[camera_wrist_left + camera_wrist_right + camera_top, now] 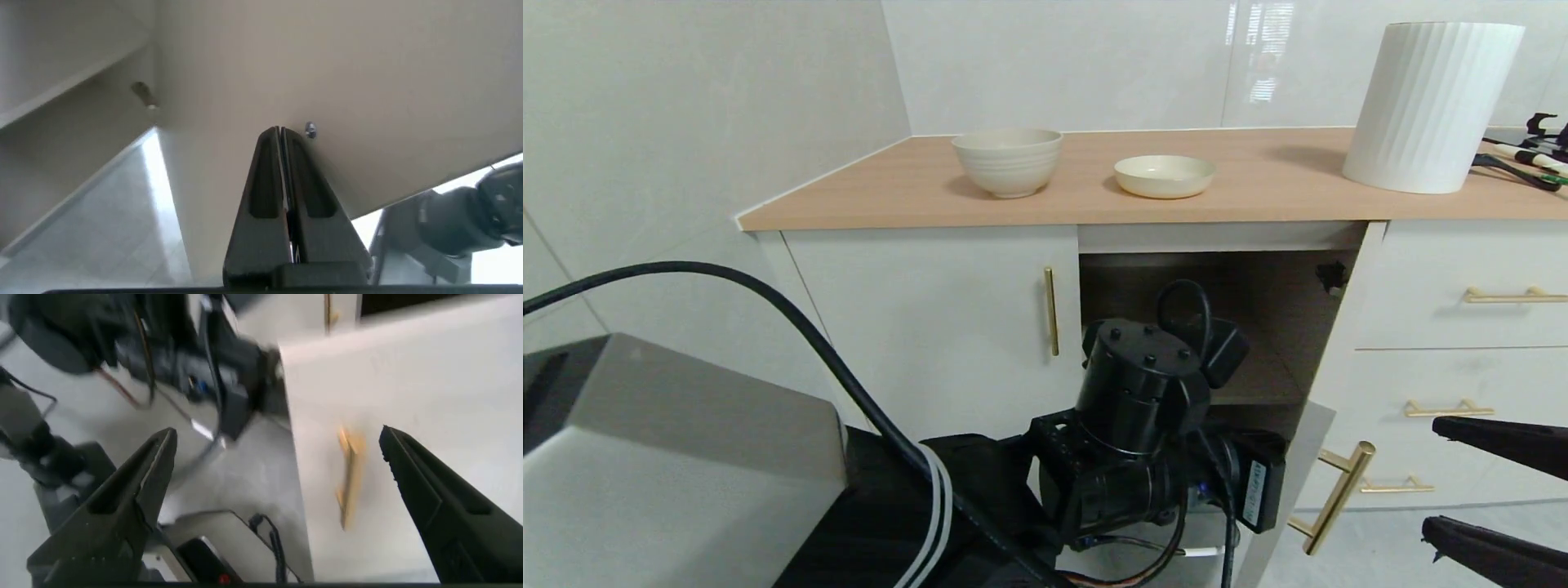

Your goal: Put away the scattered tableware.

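Head view first. The bowl and the shallow dish both sit on the worktop, a little apart, with the bowl nearer the wall corner. A ribbed white container stands farther right. Below them the cabinet door is swung open on a shelf, and our left arm is low down in front of that opening. The right gripper sits at the right edge, jaws spread wide with nothing in them.

In the left wrist view, the left gripper has its jaws pressed fully together, holding nothing. The tips are right up against a pale flat panel, which we take for the door.

In the right wrist view, the right gripper gapes wide. We see the door's gold handle through the gap, touching neither jaw.

Now the handling. Both pieces look like glazed ceramic, so we reckon they're stiff, smooth, a bit slippery, and quick to chip if knocked. The bowl looks the heavier one. We'd pinch its rim with one jaw inside and one outside, and keep it level. The dish is low and probably light, and its thin rim is about the only place to grab, so we'd come in from the side. Either way, we'd set them down softly on that shelf.
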